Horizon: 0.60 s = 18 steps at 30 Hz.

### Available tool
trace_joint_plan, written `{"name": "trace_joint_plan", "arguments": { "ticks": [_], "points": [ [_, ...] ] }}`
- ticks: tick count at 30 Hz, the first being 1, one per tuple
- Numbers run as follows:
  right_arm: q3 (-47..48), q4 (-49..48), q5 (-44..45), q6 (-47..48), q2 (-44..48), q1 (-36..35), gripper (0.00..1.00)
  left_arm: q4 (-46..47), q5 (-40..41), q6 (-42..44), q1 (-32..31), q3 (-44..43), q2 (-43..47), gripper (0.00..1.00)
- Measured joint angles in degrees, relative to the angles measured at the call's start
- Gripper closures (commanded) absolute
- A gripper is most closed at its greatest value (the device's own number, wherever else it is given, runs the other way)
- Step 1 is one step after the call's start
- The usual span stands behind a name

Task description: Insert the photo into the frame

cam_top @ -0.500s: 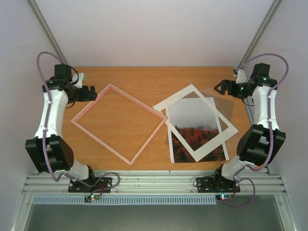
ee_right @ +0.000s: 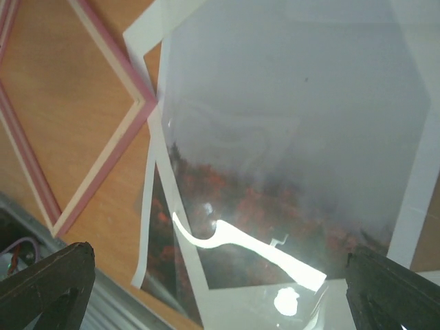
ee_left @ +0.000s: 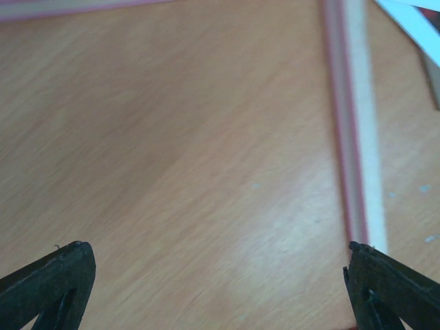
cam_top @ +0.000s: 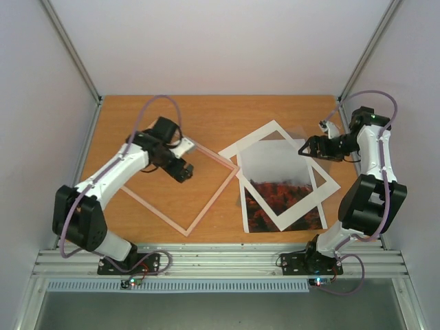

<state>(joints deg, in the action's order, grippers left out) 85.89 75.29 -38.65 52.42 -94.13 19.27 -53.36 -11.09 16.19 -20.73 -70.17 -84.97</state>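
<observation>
A wide brown wooden counter [cam_top: 206, 110] is seen under everything. On its left half the frame [cam_top: 212, 201] is laid flat and turned like a diamond, with wood showing inside its thin pink border. On the right half a white mat [cam_top: 251, 138] with a big window cut in it is laid at a slant, and one of its corners is found right next to the frame's right corner. The photo [cam_top: 278, 196] is kept under that mat, outside the frame on the right side of the counter. Its grey sky and red hills are shown through the window, and its near edge is seen poking out past the mat. A bright shine is seen across it from the right wrist. The left fingers [ee_left: 51, 278] are held wide apart over the inside of the frame with nothing between them, and the pink border is seen running up to one fingertip. The right fingers [ee_right: 48, 278] are spread wide too — nothing is pinched — and are held above the far right edge of the mat. Nothing is touched.
</observation>
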Motion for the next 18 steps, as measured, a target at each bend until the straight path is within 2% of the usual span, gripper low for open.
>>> {"name": "trace_joint_plan", "arguments": {
  "ticks": [6, 12, 16, 18],
  "points": [
    [-3.3, 3.7, 0.0, 2.6, 0.0, -0.1, 0.02, 4.3, 1.5, 2.7, -11.9, 0.2, -6.4, 0.01],
    [-4.8, 5.3, 0.2, 3.2, 0.2, -0.3, 0.02, 8.3, 4.1, -0.9, -20.4, -1.1, -14.3, 0.03],
    [-4.8, 5.6, 0.3, 3.2, 0.9, -0.3, 0.02, 10.7, 5.9, -5.2, -23.4, -3.4, -20.5, 0.18],
    [-4.8, 5.9, 0.4, 3.2, 1.1, -0.3, 0.02, 12.1, 6.7, -7.0, -24.0, -4.3, -23.2, 0.32]
  ]
}}
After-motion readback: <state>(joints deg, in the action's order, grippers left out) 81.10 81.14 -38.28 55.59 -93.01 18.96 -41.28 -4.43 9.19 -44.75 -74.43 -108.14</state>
